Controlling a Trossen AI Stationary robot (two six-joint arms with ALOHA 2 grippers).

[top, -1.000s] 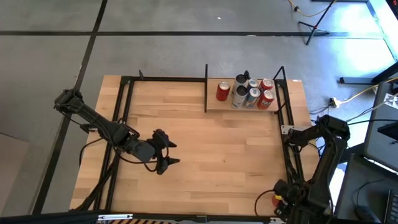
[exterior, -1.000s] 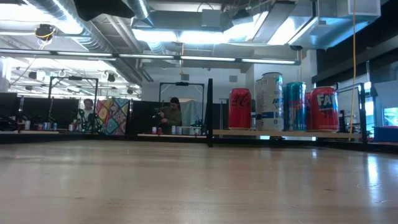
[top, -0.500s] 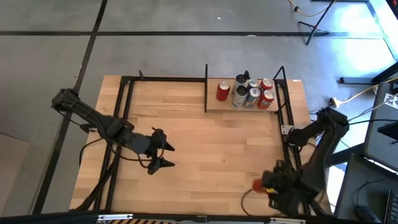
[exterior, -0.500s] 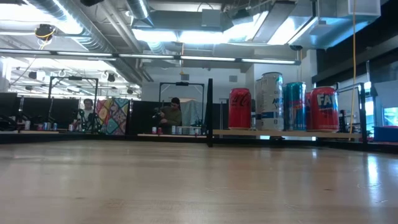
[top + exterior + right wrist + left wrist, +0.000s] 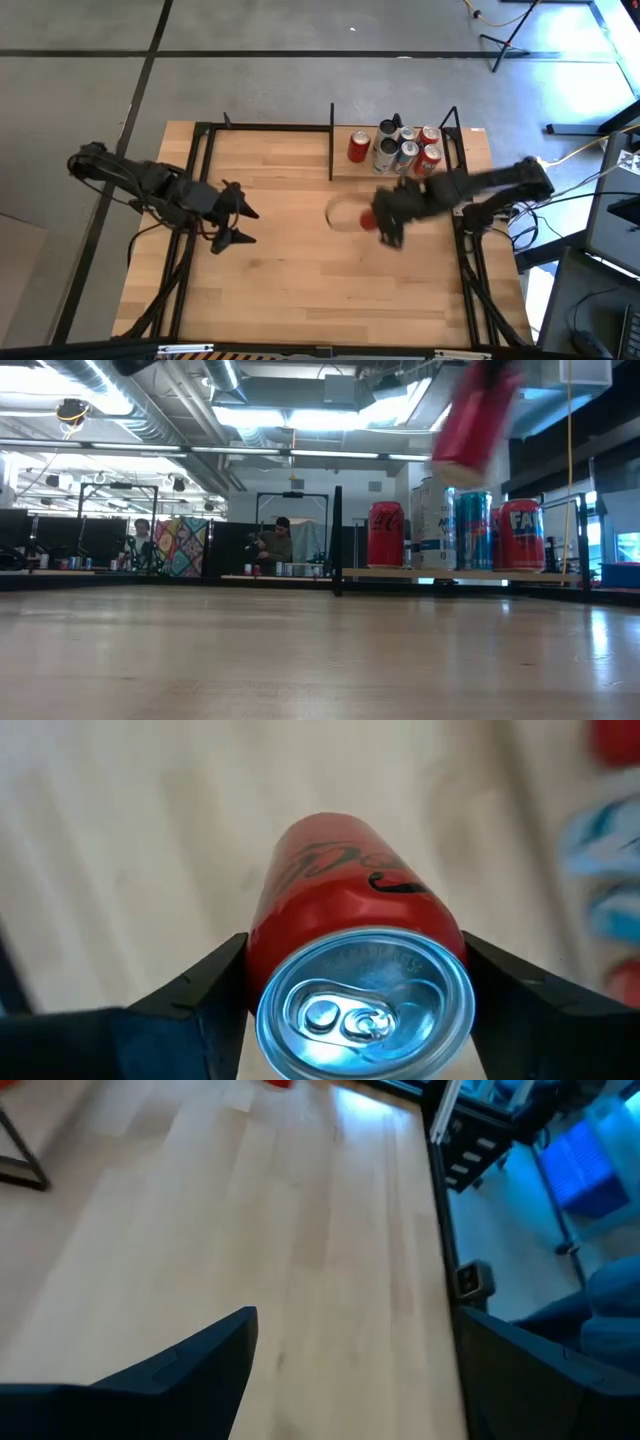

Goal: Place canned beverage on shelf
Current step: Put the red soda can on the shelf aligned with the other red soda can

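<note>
High view: seven cans (image 5: 400, 148) on shelf (image 5: 340, 168), another red can (image 5: 368, 217) in right tool (image 5: 385, 222).

Open-plan lab: exposed ducts (image 5: 150, 410) (ceiling), monitors (image 5: 25, 530), seated person (image 5: 278, 545).

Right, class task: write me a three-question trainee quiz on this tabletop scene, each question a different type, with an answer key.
1. True or false: the right gripper holds a red can.
2. How many cans already stand on the shelf in the high view?
3. Multiple choice: the left gripper is A) gripping a can, B) open and empty above the table, C) resting on the shelf.

Key: 1 true; 2 seven; 3 B.
</note>
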